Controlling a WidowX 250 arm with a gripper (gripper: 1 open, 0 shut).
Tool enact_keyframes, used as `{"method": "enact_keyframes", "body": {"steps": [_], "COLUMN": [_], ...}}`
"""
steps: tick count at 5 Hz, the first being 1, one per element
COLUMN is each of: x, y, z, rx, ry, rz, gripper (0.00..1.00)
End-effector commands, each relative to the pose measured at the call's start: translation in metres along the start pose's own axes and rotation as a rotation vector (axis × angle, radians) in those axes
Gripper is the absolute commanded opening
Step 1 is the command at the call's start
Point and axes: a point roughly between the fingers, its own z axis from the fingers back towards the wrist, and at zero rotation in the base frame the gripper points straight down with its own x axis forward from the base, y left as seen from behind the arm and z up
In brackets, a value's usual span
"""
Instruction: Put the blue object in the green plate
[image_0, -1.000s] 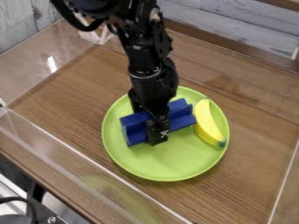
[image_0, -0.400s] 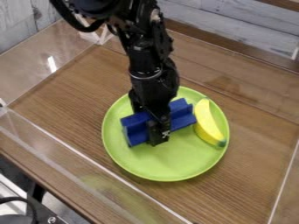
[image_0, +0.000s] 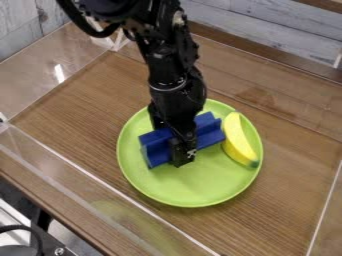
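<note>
The blue object (image_0: 162, 148) is a dark blue elongated block lying inside the green plate (image_0: 174, 185), near the plate's middle. The black arm reaches straight down from the upper left, and my gripper (image_0: 179, 150) stands over the middle of the block with its fingers on either side of it. The fingers hide the block's centre, so I cannot tell whether they still press on it. The block seems to rest on the plate's floor.
A yellow banana (image_0: 238, 140) lies in the plate just right of the block. The plate sits on a wooden table (image_0: 80, 110) enclosed by low clear plastic walls (image_0: 40, 160).
</note>
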Motion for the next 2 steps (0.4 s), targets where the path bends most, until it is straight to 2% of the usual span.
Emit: {"method": "enact_keyframes", "body": {"steps": [1, 2], "x": [0.0036, 0.0045], "y": [-0.0061, -0.0076], "z": [-0.0025, -0.0042], "rx": [-0.005, -0.007], "ry": [-0.006, -0.010], "rz": [-0.015, -0.013], "gripper": [0.00, 0.00]}}
